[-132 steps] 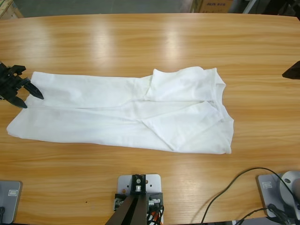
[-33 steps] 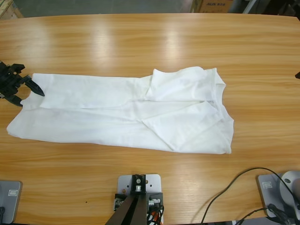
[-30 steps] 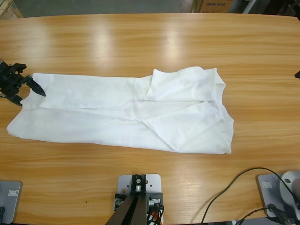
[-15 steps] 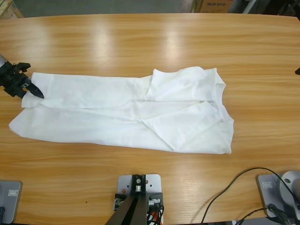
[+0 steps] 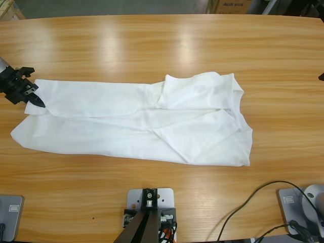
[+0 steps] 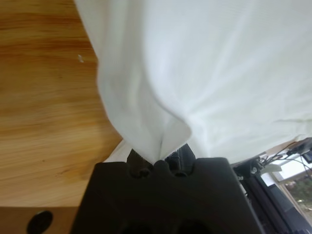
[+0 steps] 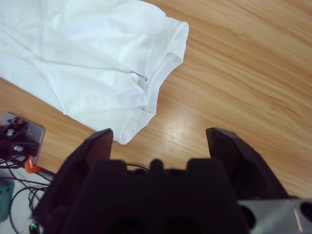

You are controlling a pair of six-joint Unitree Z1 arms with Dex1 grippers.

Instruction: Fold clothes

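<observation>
T-shirt (image 5: pixel 136 121) hem pinched in left end effector (image 5: pixel 36 99) | right end effector (image 7: pixel 158 146) apparently clear, agape

The T-shirt (image 5: pixel 136 121) lay flat along the middle of the table (image 5: pixel 162 45), its collar end farthest from the left gripper (image 5: pixel 34 99), which pinched the hem corner directly at its jaws. The right gripper (image 7: pixel 158 139) hung apart beyond the collar end, the shirt well ahead of its spread jaws.

We saw a plain white T-shirt (image 5: pixel 136 121) on a honey-brown, wood-grained counter (image 5: pixel 152 45), with a black left hand (image 5: pixel 31 96).
</observation>
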